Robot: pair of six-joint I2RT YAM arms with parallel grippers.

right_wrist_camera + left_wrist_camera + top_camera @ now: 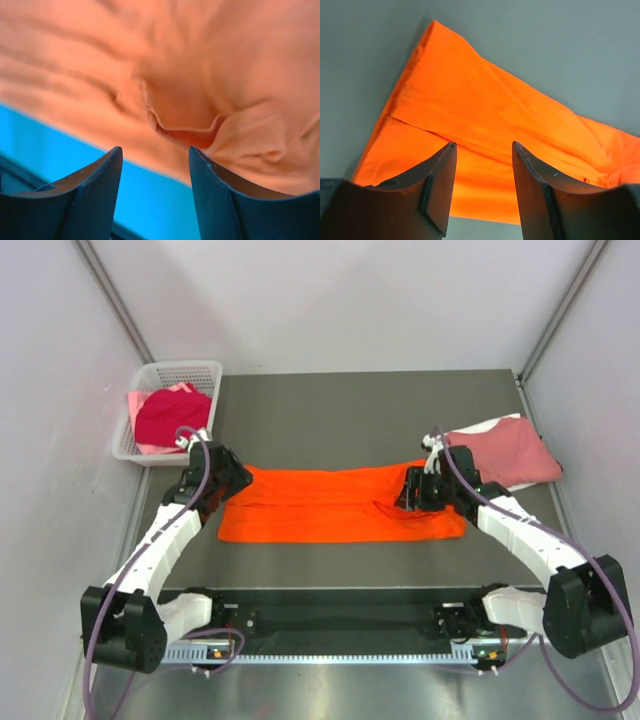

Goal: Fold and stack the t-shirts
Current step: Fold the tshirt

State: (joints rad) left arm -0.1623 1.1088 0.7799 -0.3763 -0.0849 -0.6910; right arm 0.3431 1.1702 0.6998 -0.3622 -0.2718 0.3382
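Orange t-shirt (340, 505) lies folded in a long band across the middle of the worktop (350, 410). The left hand (483, 145) hangs released over its left end, and the right hand (155, 150) is released over bunched folds at its right end. A dusty rose shirt (510, 455) lies folded near the far right corner. A crimson shirt (170, 418) sits in the basket (185, 370) by the far left corner.

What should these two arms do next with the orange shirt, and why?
Probably lower both grippers and close them on the cloth's two ends. The orange t-shirt lies flat as a long folded strip. The left gripper hangs open over its left end and the right gripper open over its wrinkled right end. Neither holds cloth, so a grip likely comes before another fold.
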